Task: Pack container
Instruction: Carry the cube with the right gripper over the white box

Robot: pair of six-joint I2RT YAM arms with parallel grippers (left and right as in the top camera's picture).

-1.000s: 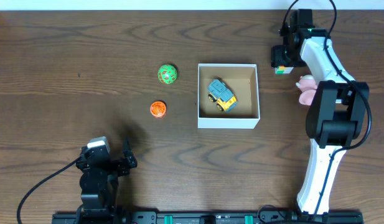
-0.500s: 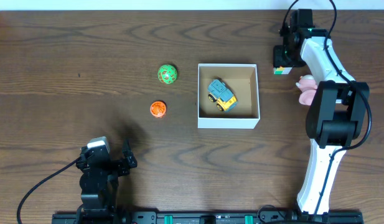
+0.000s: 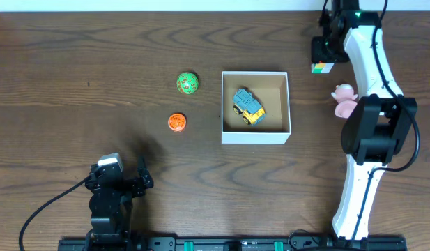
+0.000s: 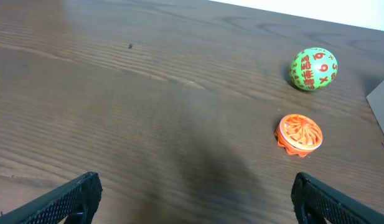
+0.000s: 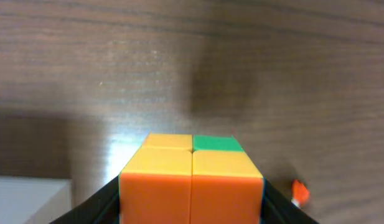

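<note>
Dark wood tabletop carried it all. Nearest, your left claw (image 4: 193, 198) sat spread apart, empty. Beyond, an orange disc (image 3: 176, 122) and green ball (image 3: 187, 83) lay outside the container (image 3: 255, 136), mid-tabletop, which held only a toy car (image 3: 248, 106). Farthest, your right claw (image 3: 323, 61) was clamped on a cube (image 5: 192, 177); a pink toy (image 3: 344, 101) waited beside it. Mostly unpacked, I'd judge.

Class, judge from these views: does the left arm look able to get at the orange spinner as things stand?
Probably yes: the left gripper is open, and only bare table lies between it and the orange spinner.
</note>
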